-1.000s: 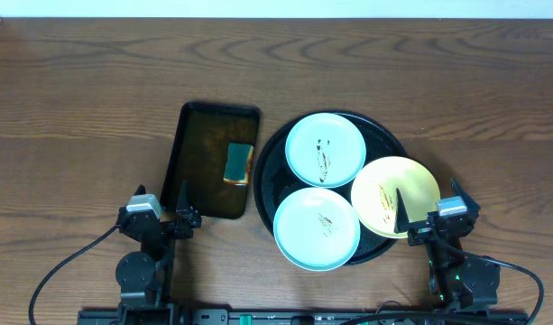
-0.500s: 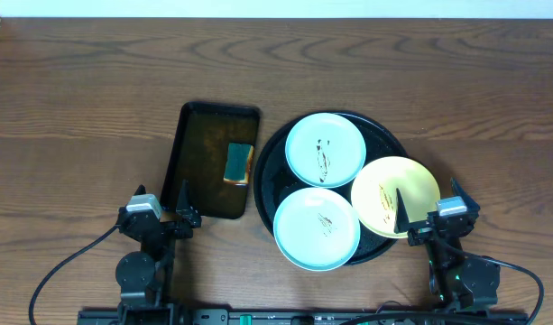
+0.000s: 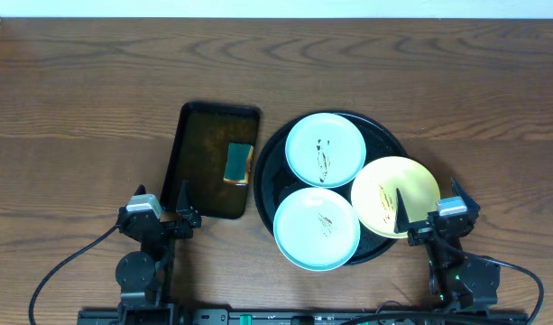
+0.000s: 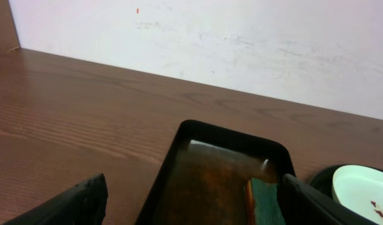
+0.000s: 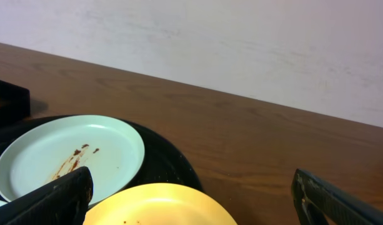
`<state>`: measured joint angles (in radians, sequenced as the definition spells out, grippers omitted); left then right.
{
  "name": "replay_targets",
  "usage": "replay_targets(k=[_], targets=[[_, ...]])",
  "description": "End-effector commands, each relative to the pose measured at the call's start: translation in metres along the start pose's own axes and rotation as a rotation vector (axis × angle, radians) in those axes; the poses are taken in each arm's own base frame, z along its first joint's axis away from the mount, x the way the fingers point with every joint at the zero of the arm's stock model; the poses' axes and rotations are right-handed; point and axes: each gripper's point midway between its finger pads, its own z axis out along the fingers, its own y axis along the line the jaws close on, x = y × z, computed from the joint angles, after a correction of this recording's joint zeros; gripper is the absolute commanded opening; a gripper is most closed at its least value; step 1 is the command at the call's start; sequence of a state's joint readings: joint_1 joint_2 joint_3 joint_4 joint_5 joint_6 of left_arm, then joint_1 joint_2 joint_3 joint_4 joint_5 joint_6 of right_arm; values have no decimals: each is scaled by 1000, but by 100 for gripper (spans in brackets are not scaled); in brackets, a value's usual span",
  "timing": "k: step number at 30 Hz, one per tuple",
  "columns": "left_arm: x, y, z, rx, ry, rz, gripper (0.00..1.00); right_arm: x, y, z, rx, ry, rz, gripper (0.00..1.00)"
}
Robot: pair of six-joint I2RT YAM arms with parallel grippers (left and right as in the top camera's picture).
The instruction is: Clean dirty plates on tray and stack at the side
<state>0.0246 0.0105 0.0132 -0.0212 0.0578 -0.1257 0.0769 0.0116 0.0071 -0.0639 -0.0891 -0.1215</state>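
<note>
The large black round tray [image 3: 390,137] holds three plates. A mint-green plate [image 3: 326,149] with brown smears lies at its back; it also shows in the right wrist view [image 5: 66,156]. A second mint-green plate [image 3: 317,228] lies at its front. A pale yellow plate [image 3: 395,196] overhangs the tray's right rim and shows in the right wrist view [image 5: 160,206]. My left gripper [image 3: 182,206] is open and empty at the near end of the sponge tray. My right gripper [image 3: 425,217] is open and empty over the yellow plate's near edge.
A dark rectangular tray [image 3: 213,162] left of the round tray holds a teal sponge [image 3: 238,162]; both show in the left wrist view, the tray [image 4: 197,134] and the sponge [image 4: 263,200]. Bare wood tabletop [image 3: 78,108] surrounds everything. A pale wall stands behind the table.
</note>
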Motion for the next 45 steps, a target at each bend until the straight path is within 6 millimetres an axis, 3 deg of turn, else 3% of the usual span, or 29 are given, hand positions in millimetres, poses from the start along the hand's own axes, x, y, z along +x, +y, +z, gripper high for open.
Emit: replay_targets(k=[1, 13, 21, 27, 34, 40, 45], targets=[[14, 2, 0, -4, 47, 17, 87, 0, 0, 0, 1, 0, 4, 99], [13, 2, 0, -6, 47, -11, 87, 1, -2, 0, 11, 3, 5, 99], [1, 3, -2, -32, 79, -11, 87, 7, -20, -2, 116, 44, 64, 99], [-2, 6, 1, -85, 234, -16, 87, 16, -24, -6, 146, 164, 138, 99], [-23, -1, 21, -97, 389, -18, 87, 2, -26, -5, 156, 316, 266, 99], [-38, -8, 42, -114, 600, -25, 87, -6, -29, -2, 162, 538, 238, 99], [-40, -11, 40, -136, 780, -32, 87, -7, -28, 5, 146, 742, 236, 99]])
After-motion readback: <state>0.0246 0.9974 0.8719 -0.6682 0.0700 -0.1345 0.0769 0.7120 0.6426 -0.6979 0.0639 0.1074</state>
